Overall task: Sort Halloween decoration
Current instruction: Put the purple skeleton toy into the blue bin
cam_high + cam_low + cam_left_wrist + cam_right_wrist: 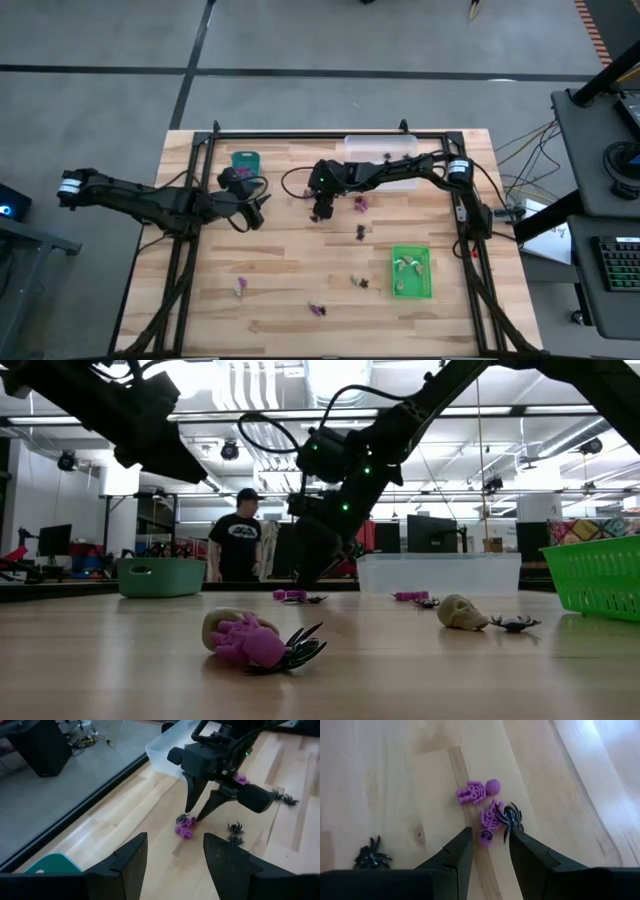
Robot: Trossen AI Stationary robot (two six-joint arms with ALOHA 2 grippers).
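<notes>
Small Halloween trinkets lie scattered on the wooden table. Two purple skeletons (476,791) (489,820) and a black spider (511,817) lie together. My right gripper (490,842) stands open just over them, its fingertips either side of the nearer skeleton's lower end; the left wrist view shows it slanting down (198,812). I see no touch. My left gripper (175,852) is open with nothing between its fingers, in the air left of them (255,212), near the teal tray (246,160).
A clear tray (385,160) stands at the far edge and a green tray (411,285) holding pale pieces at the near right. More trinkets lie loose: a spider (371,855), a purple piece (361,203), a cream skull (462,612). A person (238,545) stands beyond the table.
</notes>
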